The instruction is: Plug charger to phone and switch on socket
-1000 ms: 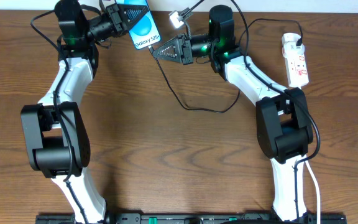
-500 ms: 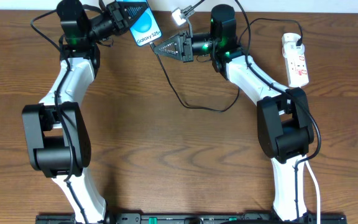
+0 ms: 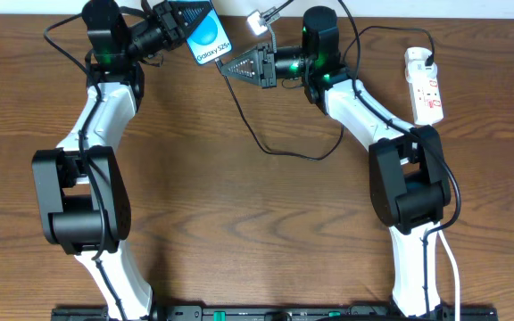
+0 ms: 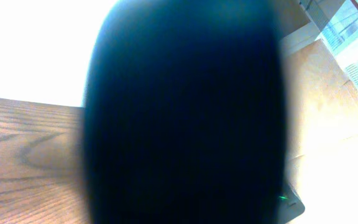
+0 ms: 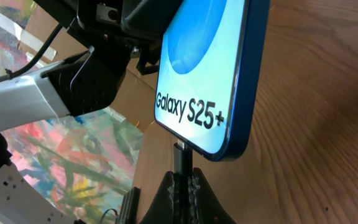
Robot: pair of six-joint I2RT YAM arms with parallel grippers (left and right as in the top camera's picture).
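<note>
Left gripper is clamped on the Galaxy phone (tilted) near the table's far edge. Right gripper pinches the charger tip at the phone's lower end. The socket lies by the far right corner.

The overhead camera looks straight down on the whole tabletop, from near edge to far edge. The left wrist camera sits so close to a dark blurred mass that only a strip of wood shows at its left. The right wrist camera peers along the right pincer, very near the phone, which the overhead view also takes in at the far edge.
</note>
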